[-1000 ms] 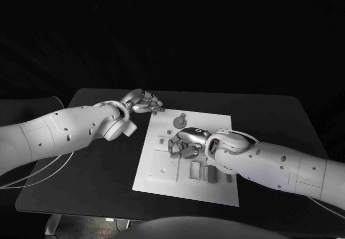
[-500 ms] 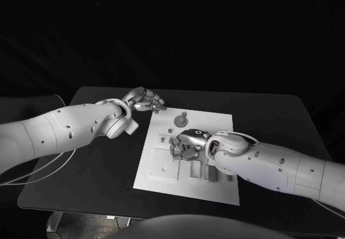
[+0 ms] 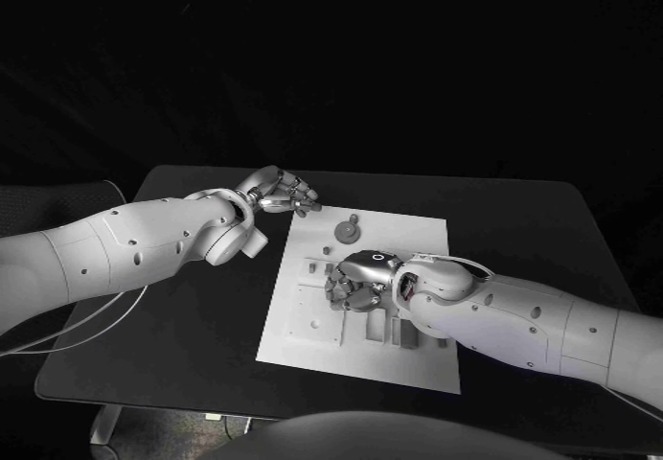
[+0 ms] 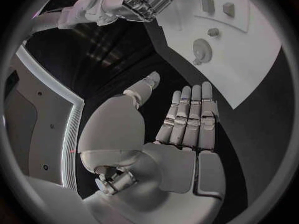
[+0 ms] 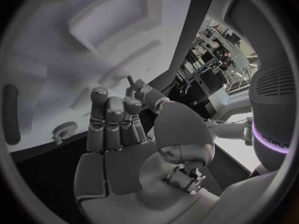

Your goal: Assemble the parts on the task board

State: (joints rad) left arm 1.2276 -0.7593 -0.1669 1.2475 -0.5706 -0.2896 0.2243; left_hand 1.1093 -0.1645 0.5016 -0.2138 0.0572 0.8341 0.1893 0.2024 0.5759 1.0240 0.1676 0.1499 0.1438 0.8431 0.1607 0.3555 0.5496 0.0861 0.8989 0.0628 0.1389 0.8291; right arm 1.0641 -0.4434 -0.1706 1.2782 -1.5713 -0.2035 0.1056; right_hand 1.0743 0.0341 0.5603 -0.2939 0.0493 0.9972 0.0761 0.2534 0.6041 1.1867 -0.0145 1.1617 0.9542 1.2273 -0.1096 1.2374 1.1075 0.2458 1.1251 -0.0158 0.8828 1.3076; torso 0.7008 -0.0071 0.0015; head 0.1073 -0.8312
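Observation:
The white task board (image 3: 415,235) lies in the middle of the black table. A round grey part (image 3: 349,230) sits near its far edge, and several small grey blocks (image 3: 376,330) stand near its left side. My right hand (image 3: 356,282) hovers low over the board's middle with its fingers curled down. In the right wrist view, my right hand (image 5: 124,119) pinches a thin dark peg (image 5: 129,79) between thumb and forefinger tips. My left hand (image 3: 281,195) hangs over the bare table beside the board's far left corner. Its fingers (image 4: 190,117) lie straight and hold nothing.
The left wrist view shows the round part (image 4: 201,50) and small square parts (image 4: 209,6) on the board, with the right hand (image 4: 137,0) beyond. Dark table (image 3: 525,230) surrounds the board on every side. A long raised block (image 5: 112,30) stands on the board ahead of my right hand.
My right hand has crept a little toward the board's left side and near edge. The left hand has stayed in place, still holding nothing.

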